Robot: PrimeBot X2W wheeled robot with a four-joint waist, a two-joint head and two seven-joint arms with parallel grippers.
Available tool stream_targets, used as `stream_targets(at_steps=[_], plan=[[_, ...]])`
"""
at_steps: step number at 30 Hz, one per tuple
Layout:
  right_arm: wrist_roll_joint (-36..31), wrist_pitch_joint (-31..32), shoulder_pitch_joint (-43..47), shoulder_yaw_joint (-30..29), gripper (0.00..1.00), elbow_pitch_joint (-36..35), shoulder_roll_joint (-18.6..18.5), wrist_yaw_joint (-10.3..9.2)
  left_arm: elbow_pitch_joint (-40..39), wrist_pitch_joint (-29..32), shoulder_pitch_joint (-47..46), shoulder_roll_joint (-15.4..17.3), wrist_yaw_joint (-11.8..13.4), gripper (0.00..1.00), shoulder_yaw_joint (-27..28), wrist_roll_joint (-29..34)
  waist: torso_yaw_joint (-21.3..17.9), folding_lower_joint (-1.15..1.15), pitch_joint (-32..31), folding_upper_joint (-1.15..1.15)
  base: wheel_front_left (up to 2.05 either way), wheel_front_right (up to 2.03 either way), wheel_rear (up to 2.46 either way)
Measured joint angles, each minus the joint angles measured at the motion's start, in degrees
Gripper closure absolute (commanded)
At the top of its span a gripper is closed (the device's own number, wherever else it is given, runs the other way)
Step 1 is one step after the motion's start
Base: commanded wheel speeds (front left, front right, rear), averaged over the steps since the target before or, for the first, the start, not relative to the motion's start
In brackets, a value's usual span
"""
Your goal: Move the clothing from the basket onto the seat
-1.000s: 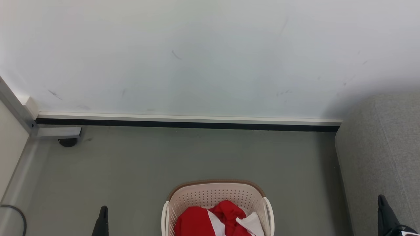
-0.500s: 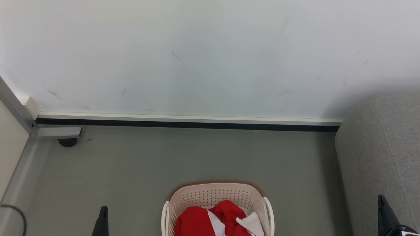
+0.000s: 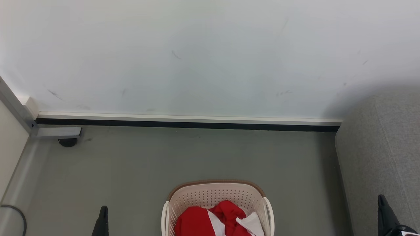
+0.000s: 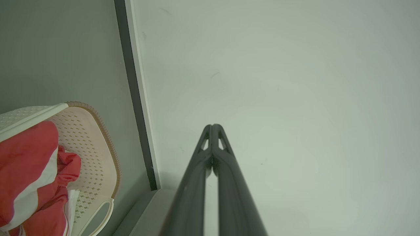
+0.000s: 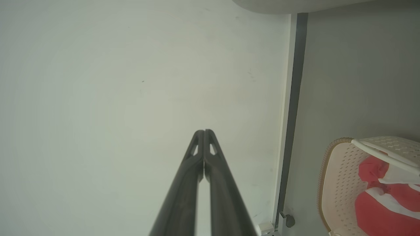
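Observation:
The cream basket with a brown rim stands on the floor at the bottom middle of the head view. Red clothing with white stripes lies bunched inside it. The grey seat fills the right edge. My left gripper sits left of the basket, shut and holding nothing. My right gripper is in front of the seat, also shut and holding nothing. In the left wrist view the shut left gripper points at the wall, with the basket and clothing at the left. The right wrist view shows the shut right gripper, the basket and clothing.
A pale wall with a white and black baseboard runs across behind the basket. A metal frame with a dark foot sits in the left corner, and a grey cable curls at the lower left. Grey-green floor lies between basket and wall.

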Motion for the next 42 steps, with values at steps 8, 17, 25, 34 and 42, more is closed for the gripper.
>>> stream_targets(at_steps=[8,17,25,34,42], plan=[[0.0,0.0,0.0,0.0,1.0,0.0,0.0,0.0,0.0,0.0,0.0,0.0,0.0,1.0,0.0,0.0,0.0,0.0,0.0,0.0,0.0,0.0,0.0],[0.0,0.0,0.0,0.0,1.0,0.0,0.0,0.0,0.0,0.0,0.0,0.0,0.0,1.0,0.0,0.0,0.0,0.0,0.0,0.0,0.0,0.0,0.0],[0.0,-0.01,0.0,0.0,1.0,0.0,0.0,0.0,0.0,0.0,0.0,0.0,0.0,1.0,0.0,0.0,0.0,0.0,0.0,0.0,0.0,0.0,0.0],[0.0,0.0,0.0,0.0,1.0,0.0,0.0,0.0,0.0,0.0,0.0,0.0,0.0,1.0,0.0,0.0,0.0,0.0,0.0,0.0,0.0,0.0,0.0],[0.0,-0.01,0.0,0.0,1.0,0.0,0.0,0.0,0.0,0.0,0.0,0.0,0.0,1.0,0.0,0.0,0.0,0.0,0.0,0.0,0.0,0.0,0.0]])
